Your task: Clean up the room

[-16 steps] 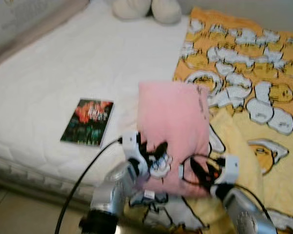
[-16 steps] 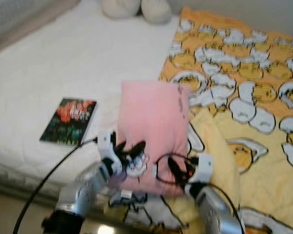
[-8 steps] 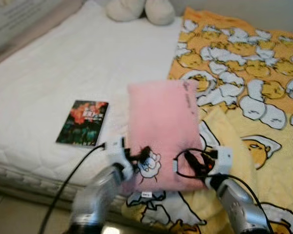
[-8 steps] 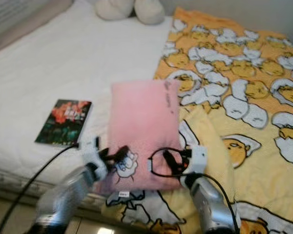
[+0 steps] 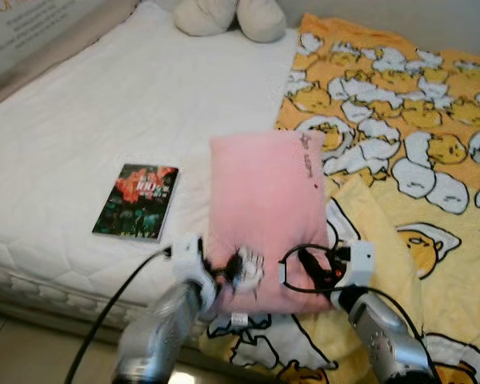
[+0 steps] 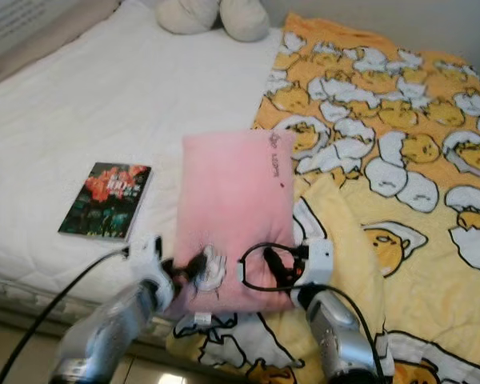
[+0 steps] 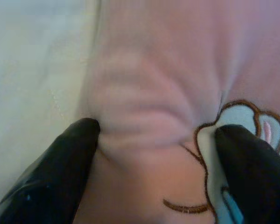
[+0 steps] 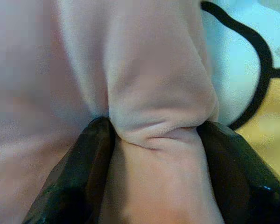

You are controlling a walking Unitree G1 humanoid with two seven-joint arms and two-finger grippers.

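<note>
A soft, plain pink pillow [image 5: 266, 210] carries a small white cartoon figure outlined in brown [image 7: 238, 140] near its closer edge, along with a few tiny dark marks on its far right corner. The quilted white mattress cover [image 5: 104, 112] shows faint stitched lines. A glossy book [image 5: 136, 202] has a dark cover with red and green splashes and white lettering. The orange-yellow blanket [image 5: 416, 120] is printed with white eggshell shapes, yellow yolk characters and black outlines. Two cream-white plush lumps [image 5: 228, 16] lie at the bed's far edge. Both silver arms end in black fingers [image 8: 79, 172], with white housings and black cables.
</note>
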